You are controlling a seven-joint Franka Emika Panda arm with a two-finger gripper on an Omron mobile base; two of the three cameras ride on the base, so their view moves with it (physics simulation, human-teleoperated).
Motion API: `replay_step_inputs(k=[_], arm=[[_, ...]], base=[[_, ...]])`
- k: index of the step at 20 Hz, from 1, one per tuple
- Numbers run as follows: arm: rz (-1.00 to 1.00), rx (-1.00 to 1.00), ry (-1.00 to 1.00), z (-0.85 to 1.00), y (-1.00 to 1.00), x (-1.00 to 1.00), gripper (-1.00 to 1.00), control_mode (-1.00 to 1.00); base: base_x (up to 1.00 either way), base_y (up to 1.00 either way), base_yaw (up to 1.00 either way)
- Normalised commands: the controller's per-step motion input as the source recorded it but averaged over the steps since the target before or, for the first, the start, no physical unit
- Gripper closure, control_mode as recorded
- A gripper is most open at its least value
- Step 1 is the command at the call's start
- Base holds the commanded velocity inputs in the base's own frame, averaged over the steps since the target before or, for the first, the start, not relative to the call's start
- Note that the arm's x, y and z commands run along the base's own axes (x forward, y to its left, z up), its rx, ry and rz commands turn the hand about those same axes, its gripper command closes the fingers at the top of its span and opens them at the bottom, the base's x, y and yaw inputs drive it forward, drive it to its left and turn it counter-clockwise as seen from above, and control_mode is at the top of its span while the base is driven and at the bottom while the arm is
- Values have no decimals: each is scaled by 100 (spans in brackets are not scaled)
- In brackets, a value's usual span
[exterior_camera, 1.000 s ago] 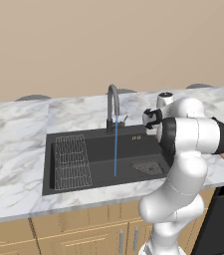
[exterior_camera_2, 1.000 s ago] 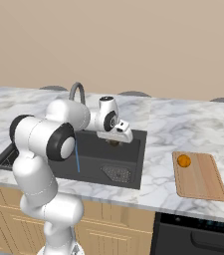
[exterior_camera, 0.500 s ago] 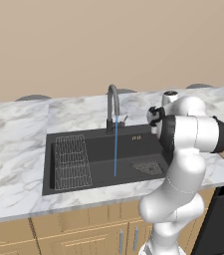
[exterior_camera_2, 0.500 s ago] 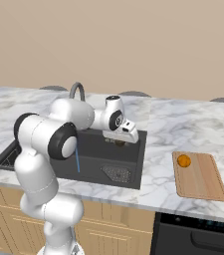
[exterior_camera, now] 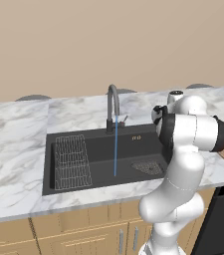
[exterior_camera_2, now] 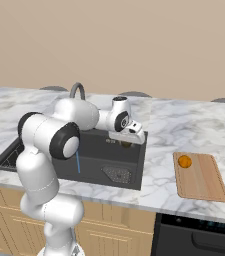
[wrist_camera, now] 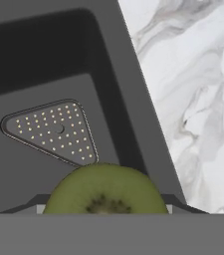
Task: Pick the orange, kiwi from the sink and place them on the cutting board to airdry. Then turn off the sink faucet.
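**Kiwi in transit from sink to board**

Nearest the hand camera, the kiwi (wrist_camera: 106, 191) sits between the finger tips, its green cut face toward the lens; the gripper (exterior_camera_2: 127, 143) is clamped on it. Below it lie the mesh drain plate (wrist_camera: 51, 130) and the right wall of the sink (wrist_camera: 126, 99), with marble counter (wrist_camera: 193, 89) beyond.

Over the last second the hand has shifted steadily to the right in the right base view, from above the basin interior toward its right rim. This indicates the carry phase of the second fruit is under way.

Farther right, the orange (exterior_camera_2: 184, 161) already rests on the cutting board (exterior_camera_2: 204, 180), well apart from the gripper. That half of the placement is complete.

At the rear of the sink, the sink faucet (exterior_camera: 112, 107) runs a thin blue stream (exterior_camera: 115, 149). Shut-off is not yet done.
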Motion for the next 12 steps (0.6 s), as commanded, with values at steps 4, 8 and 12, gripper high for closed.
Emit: replay_step_inputs(k=[4, 8, 12], arm=[[0, 0, 0, 0, -22, 0, 100, -100], [0, 0, 0, 0, -24, 0, 100, -100], [0, 0, 0, 0, -22, 0, 100, -100]], base=[[0, 0, 0], [0, 0, 0], [0, 0, 0]])
